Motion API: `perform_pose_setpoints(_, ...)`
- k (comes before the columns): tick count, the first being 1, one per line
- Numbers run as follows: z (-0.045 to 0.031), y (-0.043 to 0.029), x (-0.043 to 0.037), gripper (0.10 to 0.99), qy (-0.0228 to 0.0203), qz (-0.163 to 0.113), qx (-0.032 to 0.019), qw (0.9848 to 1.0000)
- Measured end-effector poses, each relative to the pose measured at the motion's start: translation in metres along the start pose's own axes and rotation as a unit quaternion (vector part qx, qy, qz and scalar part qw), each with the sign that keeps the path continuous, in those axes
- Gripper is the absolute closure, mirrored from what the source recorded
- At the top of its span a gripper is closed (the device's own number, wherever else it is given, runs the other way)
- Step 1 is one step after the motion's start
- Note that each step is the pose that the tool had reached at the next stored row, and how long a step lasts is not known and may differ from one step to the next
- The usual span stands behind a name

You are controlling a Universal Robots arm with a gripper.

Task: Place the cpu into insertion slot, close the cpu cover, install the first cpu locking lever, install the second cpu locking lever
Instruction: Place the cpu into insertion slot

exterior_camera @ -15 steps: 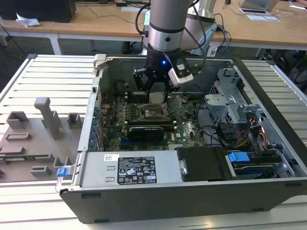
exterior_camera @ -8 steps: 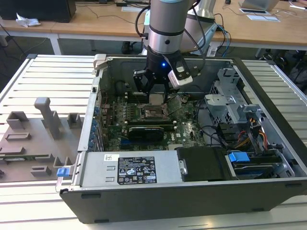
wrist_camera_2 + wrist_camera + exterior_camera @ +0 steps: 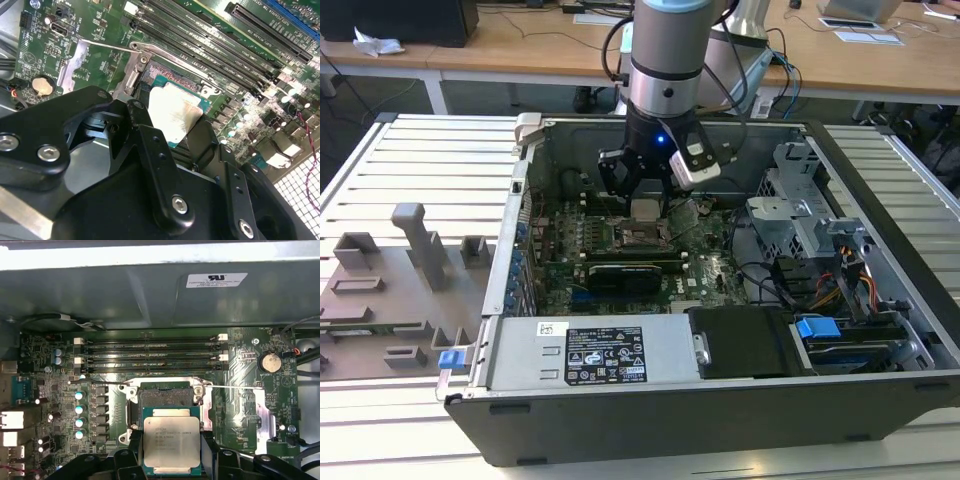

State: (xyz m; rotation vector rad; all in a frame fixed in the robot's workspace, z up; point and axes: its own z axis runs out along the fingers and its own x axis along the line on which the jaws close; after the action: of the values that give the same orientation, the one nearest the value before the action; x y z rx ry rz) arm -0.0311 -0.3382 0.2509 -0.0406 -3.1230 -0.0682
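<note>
One cpu [image 3: 171, 444] | square, silver top, green rim | held between fingers [image 3: 207, 447]

This looks like a robotics lab: a robot arm [image 3: 667, 60] reaches into an open computer case [image 3: 720, 400] on a slatted metal bench [image 3: 430, 160], grey fixture blocks [image 3: 420, 245] alongside, wooden desks [image 3: 520, 45] with papers [image 3: 868, 36] and cables [image 3: 785, 75] behind.

White label [image 3: 217, 280] on case wall [image 3: 125, 295], print on cpu [image 3: 171, 440] (neither legible)

Computer case [image 3: 670, 425] on slatted table [image 3: 420, 150]
</note>
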Motion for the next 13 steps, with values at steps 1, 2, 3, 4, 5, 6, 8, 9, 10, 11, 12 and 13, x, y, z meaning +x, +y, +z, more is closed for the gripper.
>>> perform_pose_setpoints(1, 0.0008, 0.0000, 0.0000, 0.545, 0.0000, 0.000, 0.0000, 1.0000)
perform_pose_setpoints(2, 0.0012, 0.0000, 0.0000, 0.545, 0.0000, 0.000, 0.0000, 1.0000)
perform_pose_setpoints(3, 0.0018, -0.0001, 0.0000, 0.545, 0.0000, 0.000, 0.0000, 1.0000)
perform_pose_setpoints(4, 0.0024, -0.0001, 0.0000, 0.545, 0.0000, 0.000, 0.0000, 1.0000)
perform_pose_setpoints(5, 0.0030, -0.0001, -0.0001, 0.545, 0.0000, 0.000, 0.0000, 1.0000)
perform_pose_setpoints(6, 0.0036, 0.0000, -0.0001, 0.545, 0.0000, 0.000, 0.0001, 1.0000)
perform_pose_setpoints(8, 0.0052, 0.0001, -0.0001, 0.545, 0.0000, 0.000, 0.0002, 1.0000)
perform_pose_setpoints(9, 0.0063, 0.0001, -0.0001, 0.545, 0.0000, 0.000, 0.0005, 1.0000)
perform_pose_setpoints(10, 0.0062, 0.0001, -0.0001, 0.545, 0.0000, 0.000, 0.0006, 1.0000)
perform_pose_setpoints(11, 0.0062, 0.0001, -0.0001, 0.545, 0.0000, 0.000, 0.0006, 1.0000)
perform_pose_setpoints(12, 0.0063, 0.0001, -0.0001, 0.545, 0.0001, 0.000, 0.0006, 1.0000)
perform_pose_setpoints(13, 0.0063, 0.0001, -0.0001, 0.545, 0.0000, 0.000, 0.0006, 1.0000)
